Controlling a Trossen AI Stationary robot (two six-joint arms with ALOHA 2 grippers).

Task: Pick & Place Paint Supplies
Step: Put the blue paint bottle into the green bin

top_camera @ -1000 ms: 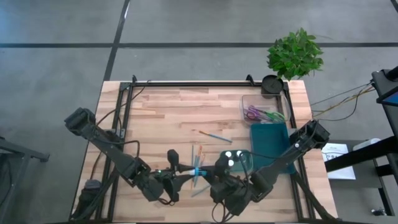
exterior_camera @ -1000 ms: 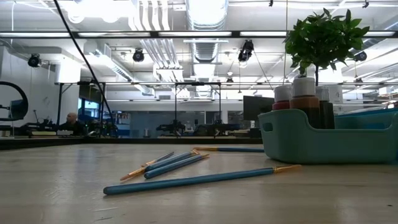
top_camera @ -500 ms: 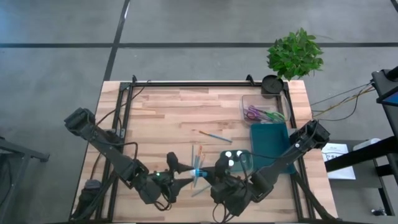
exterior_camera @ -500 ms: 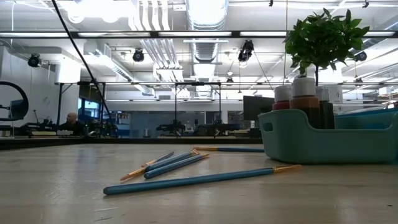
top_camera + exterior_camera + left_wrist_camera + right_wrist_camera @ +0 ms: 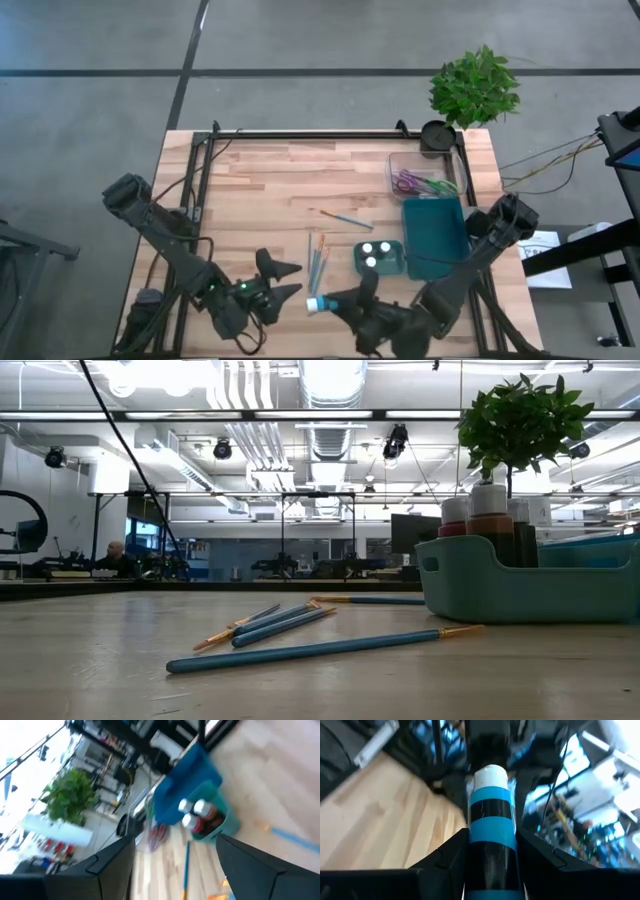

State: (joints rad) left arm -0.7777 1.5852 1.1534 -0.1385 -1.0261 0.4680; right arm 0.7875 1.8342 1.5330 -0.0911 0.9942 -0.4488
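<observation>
Blue paint tube (image 5: 317, 304) sits clamped in my right tool (image 5: 330, 301), high over the counter's (image 5: 250, 190) near edge. My left tool (image 5: 285, 279) hangs beside it, fingers spread wide and empty. Brushes (image 5: 318, 258) lie just beyond, by the teal tray (image 5: 379, 267).

We're in a big open lab or workshop hall: exposed ceiling ducts (image 5: 330, 385) and strip lights (image 5: 250, 415) overhead, rows of workstations with monitors (image 5: 415, 532) far behind the wooden worktop (image 5: 270, 190), a person (image 5: 115, 557) seated back there, bare concrete floor (image 5: 100, 60) around.
</observation>
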